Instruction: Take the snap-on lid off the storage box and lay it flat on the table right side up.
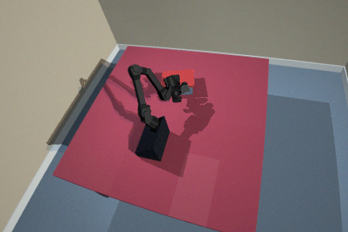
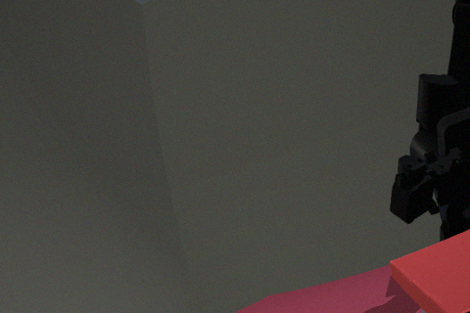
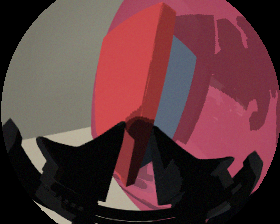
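The red lid (image 1: 183, 75) (image 2: 443, 270) (image 3: 127, 70) lies over the blue-grey storage box (image 1: 188, 92) (image 3: 177, 90). No gap between the lid's rim and the box wall shows in the wrist view, though whether it is snapped on I cannot tell. My gripper (image 1: 178, 89) (image 3: 138, 127) is at the lid's near edge and is shut on the lid, with a fingertip on either side of its rim in the wrist view. In the exterior view the fingertips are hidden behind the lid, and the box is almost wholly hidden.
The arm's black base block (image 1: 154, 143) stands on the red table (image 1: 232, 127) nearer the front, and the arm arches back from it. The table's back edge lies behind the box, with walls beyond. Arm and box shadows fall across the table.
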{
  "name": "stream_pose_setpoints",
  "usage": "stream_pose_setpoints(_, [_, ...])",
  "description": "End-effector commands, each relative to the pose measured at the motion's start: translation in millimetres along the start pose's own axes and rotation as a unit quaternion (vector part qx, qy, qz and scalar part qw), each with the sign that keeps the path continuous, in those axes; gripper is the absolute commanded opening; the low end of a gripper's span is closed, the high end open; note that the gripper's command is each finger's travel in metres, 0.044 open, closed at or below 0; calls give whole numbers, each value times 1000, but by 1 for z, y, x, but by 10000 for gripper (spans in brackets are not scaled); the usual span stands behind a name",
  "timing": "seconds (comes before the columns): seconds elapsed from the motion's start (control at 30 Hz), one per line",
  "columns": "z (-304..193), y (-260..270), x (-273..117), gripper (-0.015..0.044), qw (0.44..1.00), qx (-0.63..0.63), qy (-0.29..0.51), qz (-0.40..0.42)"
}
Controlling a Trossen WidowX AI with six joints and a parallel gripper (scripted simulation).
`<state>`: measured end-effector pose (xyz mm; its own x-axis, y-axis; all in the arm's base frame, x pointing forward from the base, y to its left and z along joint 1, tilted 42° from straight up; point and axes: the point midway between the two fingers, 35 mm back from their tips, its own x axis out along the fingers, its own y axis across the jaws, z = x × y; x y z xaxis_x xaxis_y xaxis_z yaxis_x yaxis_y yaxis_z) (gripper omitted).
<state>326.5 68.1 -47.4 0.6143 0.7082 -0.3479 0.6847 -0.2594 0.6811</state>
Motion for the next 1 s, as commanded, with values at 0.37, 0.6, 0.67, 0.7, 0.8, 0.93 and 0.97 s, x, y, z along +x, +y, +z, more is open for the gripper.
stream_pose_setpoints(0.37, [0,9,-6,0,1000,1,-3,0])
stream_pose_setpoints(0.6, [0,17,-11,0,1000,1,-3,0])
stream_pose_setpoints(0.67, [0,20,-12,0,1000,1,-3,0])
stream_pose_setpoints(0.7, [0,21,-13,0,1000,1,-3,0])
stream_pose_setpoints(0.8, [0,25,-14,0,1000,1,-3,0])
stream_pose_setpoints(0.93, [0,30,-17,0,1000,1,-3,0])
stream_pose_setpoints(0.97, [0,31,-17,0,1000,1,-3,0])
